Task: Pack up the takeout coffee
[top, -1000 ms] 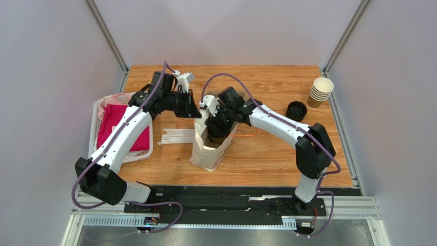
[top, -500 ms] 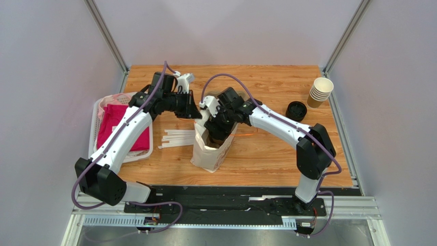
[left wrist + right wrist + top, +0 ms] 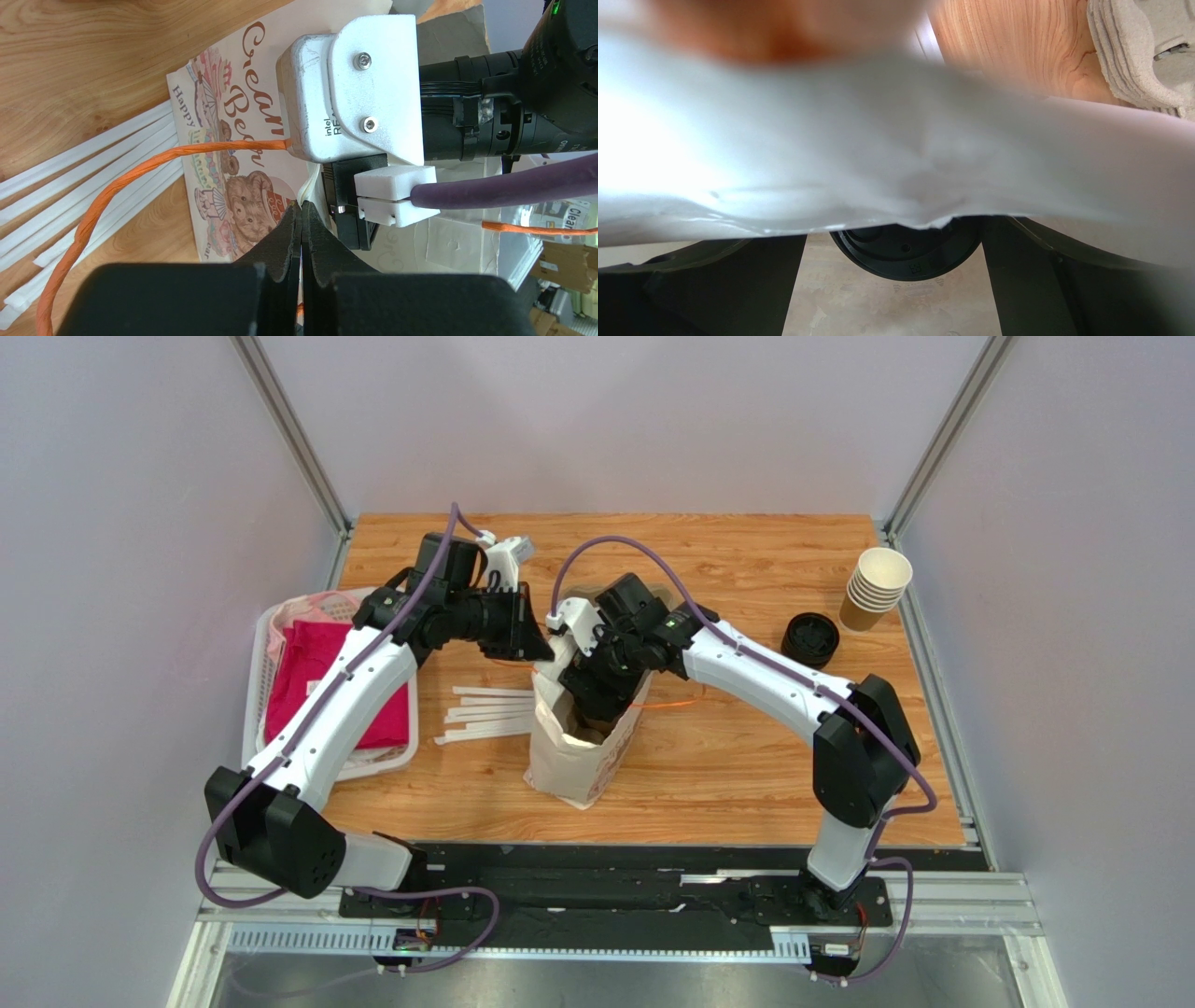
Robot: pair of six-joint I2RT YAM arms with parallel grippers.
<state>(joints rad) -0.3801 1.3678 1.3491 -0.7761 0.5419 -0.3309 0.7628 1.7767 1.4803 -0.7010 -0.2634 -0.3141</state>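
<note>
Pinches the bag (image 3: 575, 756) rim with the left gripper (image 3: 302, 217), clenched shut. Holds the right gripper (image 3: 892, 234) down inside the bag, released, fingers spread wide either side of the coffee (image 3: 906, 259), standing on the bag's floor, black lid up.

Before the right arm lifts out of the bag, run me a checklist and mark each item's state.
1. Left gripper clamped on the paper bag rim: ok.
2. Bag mouth open around the right gripper: ok.
3. Takeout coffee down inside the bag, lid showing: ok.
4. Right fingers off the cup: cannot tell. There is a gap on one side, but the other side is unclear.
5. Cup standing upright: cannot tell, only the lid shows.
6. Orange handle free of the right arm: cannot tell, it runs behind the wrist camera housing.
</note>
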